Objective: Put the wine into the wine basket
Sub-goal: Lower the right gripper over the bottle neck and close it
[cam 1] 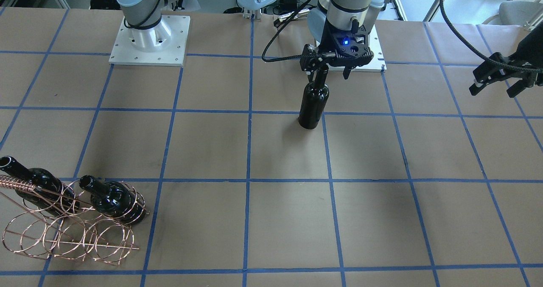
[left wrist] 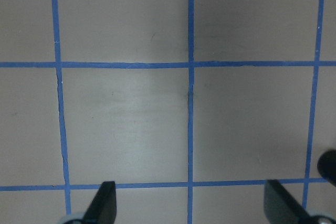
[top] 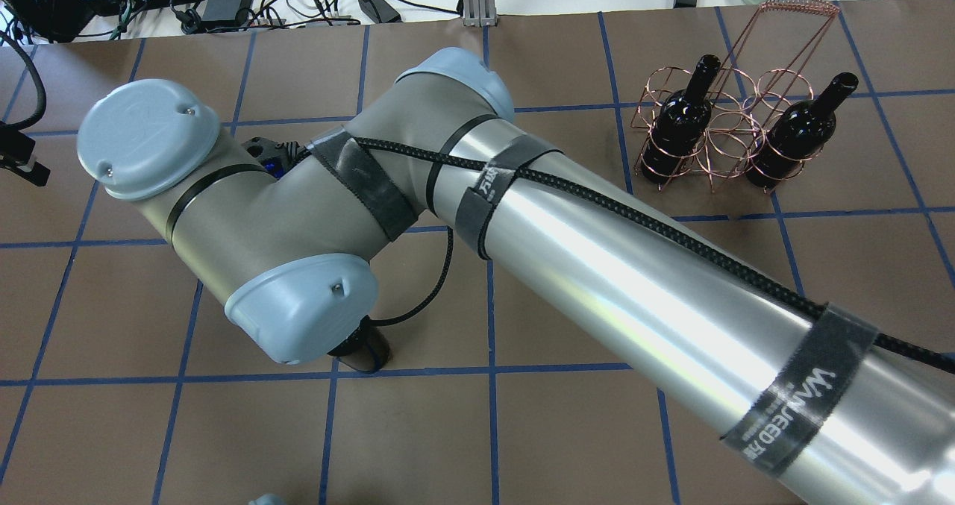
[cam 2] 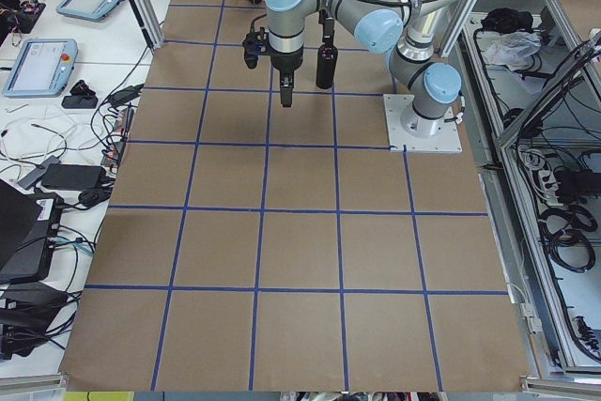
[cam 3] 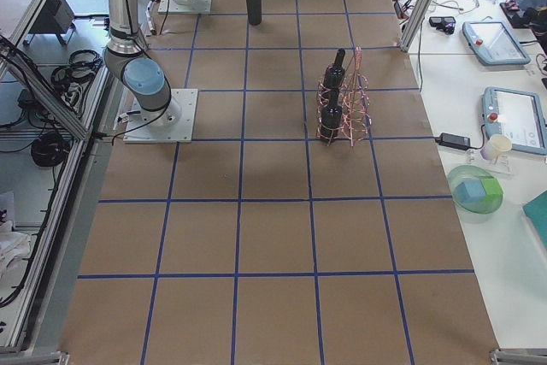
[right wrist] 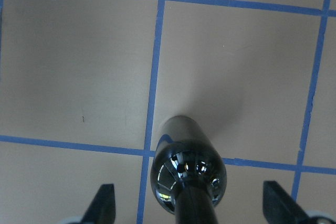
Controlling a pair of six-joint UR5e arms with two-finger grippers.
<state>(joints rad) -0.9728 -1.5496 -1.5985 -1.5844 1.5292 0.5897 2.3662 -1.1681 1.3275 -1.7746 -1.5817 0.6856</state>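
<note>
The right arm [top: 634,266] fills the overhead view, a broad silver forearm coming in from the lower right and crossing to the left half. A black braided cable [top: 597,199] is bound along it by black straps, and the strap [top: 798,400] nearest the lens reads "WANJEED".

The wine [cam 1: 314,104] stands upright on the table [cam 1: 254,219] in front of the left arm's base plate, its foot beside a crossing of the blue tape lines. It is glossy, near-black glass with no label, rounded shoulders and a slim neck. The right gripper [right wrist: 192,208] hangs straight above it, its jaws spread wide on either side of the neck and apart from the glass. In the overhead view that arm's wrist hides almost the whole bottle.

The left gripper [left wrist: 192,203] hovers off to the robot's left, also spread wide, with only taped table beneath it.

The wine basket [top: 716,139], copper wire hoops under a coiled handle, sits well apart at the far corner on the robot's right. Two like bottles [top: 679,121] [top: 802,128] stand in its hoops on the robot's side.
</note>
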